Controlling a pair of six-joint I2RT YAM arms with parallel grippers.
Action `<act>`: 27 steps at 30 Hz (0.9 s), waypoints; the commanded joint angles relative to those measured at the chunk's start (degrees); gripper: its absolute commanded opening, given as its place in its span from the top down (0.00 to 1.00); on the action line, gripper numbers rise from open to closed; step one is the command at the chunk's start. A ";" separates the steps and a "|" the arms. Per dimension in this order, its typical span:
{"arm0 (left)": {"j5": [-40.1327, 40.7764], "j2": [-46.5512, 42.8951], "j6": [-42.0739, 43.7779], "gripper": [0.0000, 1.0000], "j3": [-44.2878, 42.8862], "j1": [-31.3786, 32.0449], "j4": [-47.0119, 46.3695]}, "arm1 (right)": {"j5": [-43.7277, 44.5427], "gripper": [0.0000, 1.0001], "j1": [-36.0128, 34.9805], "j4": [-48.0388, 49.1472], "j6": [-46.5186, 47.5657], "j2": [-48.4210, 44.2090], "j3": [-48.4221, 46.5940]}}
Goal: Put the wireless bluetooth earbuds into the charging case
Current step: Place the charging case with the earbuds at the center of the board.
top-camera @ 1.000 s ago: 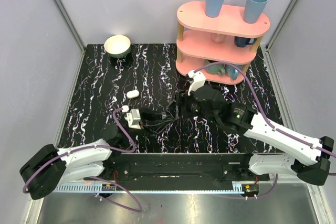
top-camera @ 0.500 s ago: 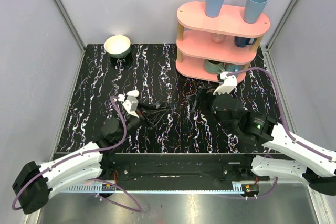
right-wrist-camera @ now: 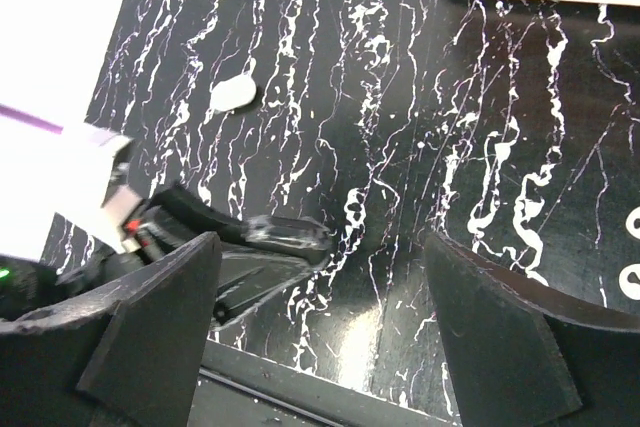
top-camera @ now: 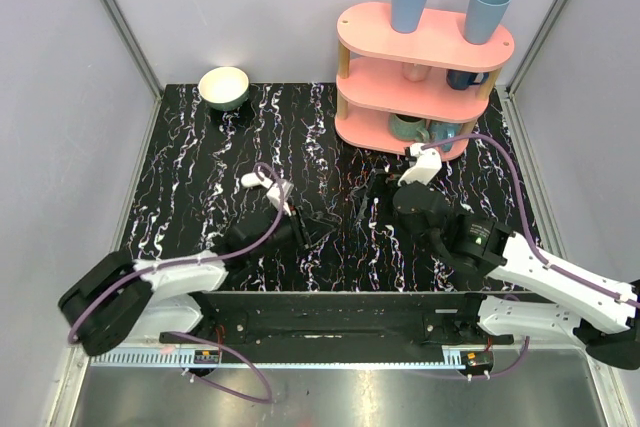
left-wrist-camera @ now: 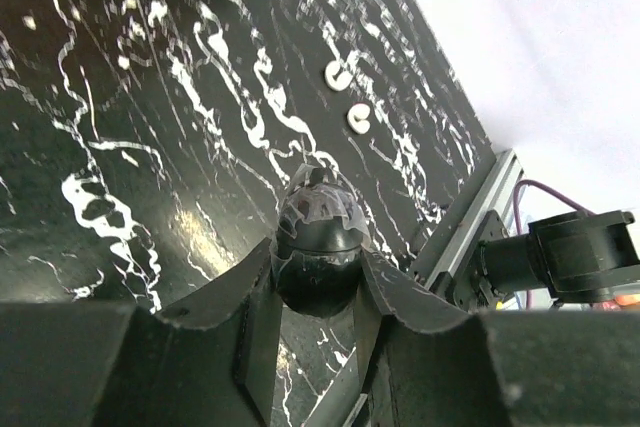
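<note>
We see the left arm point(top-camera: 170, 282) reach forward from its base and angle toward the middle, wrist bent. The left gripper point(left-wrist-camera: 315, 247) has its jaws closed on a rounded black object at the tips. The right arm point(top-camera: 545, 269) stretches leftward from its base. The right gripper point(right-wrist-camera: 322, 277) has its jaws spread wide and faces the left gripper's tips, near but apart.

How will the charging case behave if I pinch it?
The charging case looks smooth and rounded, so it may slip out of a pinch. Lying flat on the table, it would probably slide or spin, not tip.
</note>
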State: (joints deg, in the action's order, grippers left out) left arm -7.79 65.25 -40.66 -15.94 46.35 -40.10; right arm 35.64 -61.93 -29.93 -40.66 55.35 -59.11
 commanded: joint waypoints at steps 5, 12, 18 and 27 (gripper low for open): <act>-4.34 14.89 -10.57 1.00 -6.91 -0.38 -12.71 | -1.27 0.11 -0.21 1.46 -2.67 -2.00 1.45; -2.58 25.96 -19.08 1.00 -7.70 -0.82 -24.31 | -1.27 0.11 -0.21 1.19 -2.93 -2.53 1.37; -1.88 33.53 -23.58 1.00 -5.68 -0.91 -33.38 | -0.22 0.09 -0.21 -0.92 -4.34 -2.79 1.37; 1.02 32.65 -21.38 0.98 -5.68 -0.91 -24.24 | 0.92 0.09 -0.21 -1.09 -3.89 -2.88 1.81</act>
State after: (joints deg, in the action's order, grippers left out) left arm -9.15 98.94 -61.87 -20.73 45.63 -63.72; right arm 34.46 -61.93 -30.37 -43.79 53.41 -57.47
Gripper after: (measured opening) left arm 0.336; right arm 0.906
